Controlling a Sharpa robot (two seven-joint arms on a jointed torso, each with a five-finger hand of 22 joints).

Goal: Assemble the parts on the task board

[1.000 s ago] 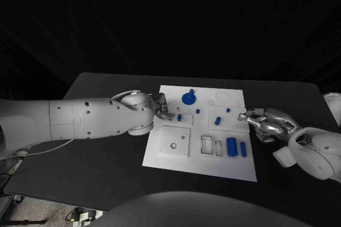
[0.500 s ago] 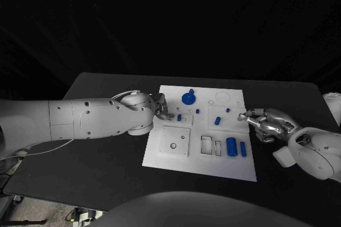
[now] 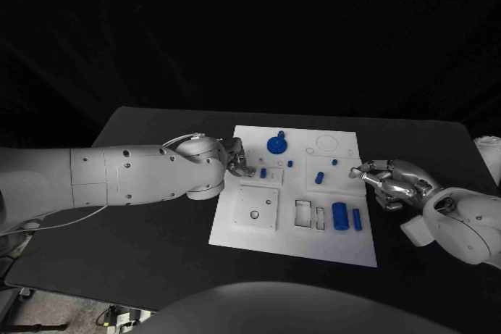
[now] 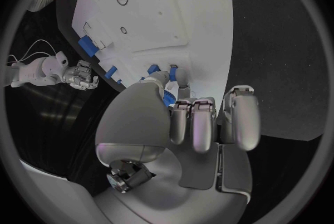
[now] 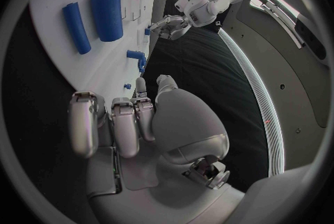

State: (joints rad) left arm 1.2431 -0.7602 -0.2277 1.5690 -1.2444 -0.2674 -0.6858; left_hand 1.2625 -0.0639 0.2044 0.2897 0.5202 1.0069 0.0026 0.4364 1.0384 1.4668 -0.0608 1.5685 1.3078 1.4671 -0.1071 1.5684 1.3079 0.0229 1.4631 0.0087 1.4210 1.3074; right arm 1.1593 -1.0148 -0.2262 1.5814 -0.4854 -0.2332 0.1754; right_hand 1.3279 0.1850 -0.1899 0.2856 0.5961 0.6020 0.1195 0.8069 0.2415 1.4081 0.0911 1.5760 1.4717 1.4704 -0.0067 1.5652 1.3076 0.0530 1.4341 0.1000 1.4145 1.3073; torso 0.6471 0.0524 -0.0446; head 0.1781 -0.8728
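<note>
No legible writing. White task board (image 3: 297,240) carries blue parts (image 3: 340,216). Left hand (image 3: 236,160) pinches small blue part (image 4: 169,89); right hand (image 3: 382,180) curled, holding nothing.

The white task board (image 3: 295,240) lies flat mid-table, carrying blue parts: a round knobbed piece (image 3: 278,143) near its far edge and two cylinders (image 3: 340,216) lying side by side.

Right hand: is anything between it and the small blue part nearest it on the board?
Nothing visible. The right hand sits at the task board's right edge, fingers curled and empty. The small blue part stands on bare white plate, with only open board between it and the hand.
</note>
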